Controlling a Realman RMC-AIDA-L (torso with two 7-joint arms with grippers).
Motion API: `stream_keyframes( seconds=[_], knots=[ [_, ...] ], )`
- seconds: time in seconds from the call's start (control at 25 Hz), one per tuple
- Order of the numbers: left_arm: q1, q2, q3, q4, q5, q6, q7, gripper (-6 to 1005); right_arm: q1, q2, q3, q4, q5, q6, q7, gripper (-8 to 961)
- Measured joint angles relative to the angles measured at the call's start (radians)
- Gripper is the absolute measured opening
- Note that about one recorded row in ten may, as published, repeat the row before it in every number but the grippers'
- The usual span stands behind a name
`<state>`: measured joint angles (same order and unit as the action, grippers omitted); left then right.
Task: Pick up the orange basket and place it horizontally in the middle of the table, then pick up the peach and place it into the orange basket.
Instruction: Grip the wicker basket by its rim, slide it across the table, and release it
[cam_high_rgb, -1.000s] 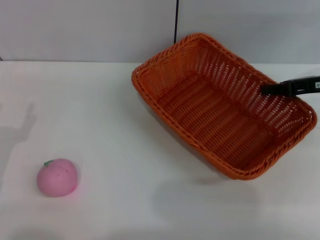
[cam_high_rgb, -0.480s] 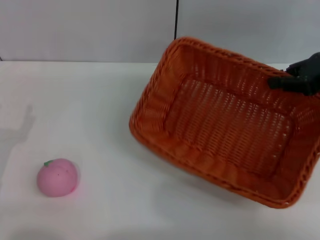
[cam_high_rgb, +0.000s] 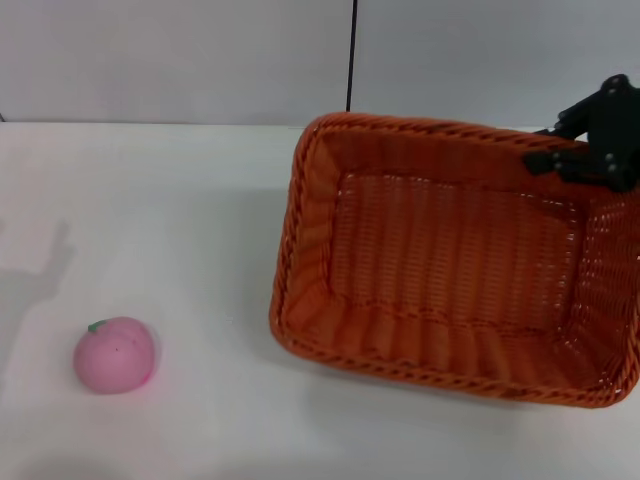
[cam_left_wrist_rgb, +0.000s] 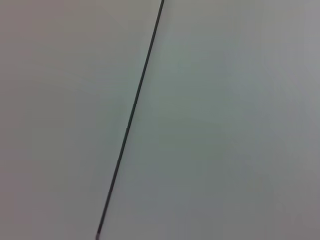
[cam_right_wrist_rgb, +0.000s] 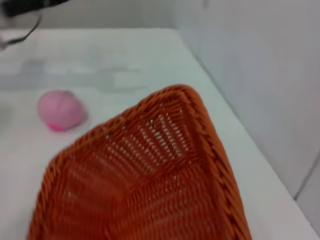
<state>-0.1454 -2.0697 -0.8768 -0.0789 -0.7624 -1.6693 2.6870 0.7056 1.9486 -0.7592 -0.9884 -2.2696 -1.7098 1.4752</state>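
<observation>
The orange basket (cam_high_rgb: 296, 232) hangs tilted above the right half of the white table (cam_high_rgb: 170, 200), its long side running roughly left to right and its open side turned toward me. My right gripper (cam_high_rgb: 560, 161) is shut on the basket's far right rim. The right wrist view looks down along the basket (cam_right_wrist_rgb: 150, 165) and shows nothing inside it. The pink peach (cam_high_rgb: 114, 354) with its green leaf rests on the table at the front left, well apart from the basket, and it appears beyond the basket rim as the peach (cam_right_wrist_rgb: 59, 109). My left gripper is out of view.
A grey wall with a dark vertical seam (cam_high_rgb: 351, 55) stands behind the table; the left wrist view shows only that wall and seam (cam_left_wrist_rgb: 131, 120). A faint arm shadow (cam_high_rgb: 45, 265) lies on the table at the left. A dark blurred shape (cam_right_wrist_rgb: 30, 6) sits at the right wrist view's edge.
The right gripper has lifted the basket off the table and swung it round, from lying diagonally to lying nearly left to right and tipped toward me. The peach has stayed put.
</observation>
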Motion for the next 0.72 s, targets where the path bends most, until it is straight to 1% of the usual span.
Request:
stream_keyframes(
  seconds=[0.04, 0.08, 0.12, 0.16, 0.4, 0.44, 0.48, 0.52, 0.56, 0.64, 0.68, 0.72],
  knots=[
    [0.018, -0.001, 0.029, -0.021, 0.0, 0.0, 0.0, 829, 0.003, -0.001, -0.019, 0.001, 0.0, 0.002, -0.023, 180],
    [0.026, -0.002, 0.034, -0.039, 0.0, 0.0, 0.0, 829, 0.006, -0.001, -0.046, 0.003, -0.001, 0.008, -0.066, 181],
    [0.031, -0.003, 0.036, -0.053, 0.0, 0.0, 0.0, 829, 0.006, -0.001, -0.046, 0.003, -0.001, 0.008, -0.066, 182],
    [0.031, -0.003, 0.036, -0.053, 0.0, 0.0, 0.0, 829, 0.014, 0.002, -0.06, 0.012, -0.007, 0.013, -0.106, 183],
    [0.039, -0.004, 0.055, -0.081, 0.0, 0.0, -0.002, 829, 0.037, 0.008, -0.064, 0.052, -0.064, 0.047, -0.166, 188],
    [0.039, -0.004, 0.061, -0.087, 0.0, 0.001, -0.004, 829, 0.039, 0.011, -0.065, 0.054, -0.076, 0.063, -0.178, 189],
    [0.04, -0.004, 0.062, -0.089, 0.0, 0.002, -0.005, 829, 0.036, 0.019, -0.067, 0.055, -0.086, 0.092, -0.201, 190],
    [0.04, -0.004, 0.063, -0.09, 0.0, 0.002, -0.006, 829, 0.036, 0.019, -0.067, 0.055, -0.086, 0.092, -0.201, 191],
    [0.041, -0.004, 0.065, -0.09, 0.0, 0.002, -0.007, 829, 0.029, 0.03, -0.069, 0.051, -0.088, 0.118, -0.232, 192],
    [0.042, -0.005, 0.072, -0.093, 0.0, 0.002, -0.008, 829, 0.026, 0.034, -0.069, 0.049, -0.088, 0.127, -0.246, 194],
    [0.044, -0.006, 0.08, -0.099, 0.0, 0.002, -0.008, 829, 0.021, 0.044, -0.068, 0.046, -0.087, 0.145, -0.275, 195],
    [0.044, -0.006, 0.08, -0.099, 0.0, 0.002, -0.008, 828, 0.021, 0.044, -0.068, 0.046, -0.087, 0.145, -0.275, 196]
  ],
)
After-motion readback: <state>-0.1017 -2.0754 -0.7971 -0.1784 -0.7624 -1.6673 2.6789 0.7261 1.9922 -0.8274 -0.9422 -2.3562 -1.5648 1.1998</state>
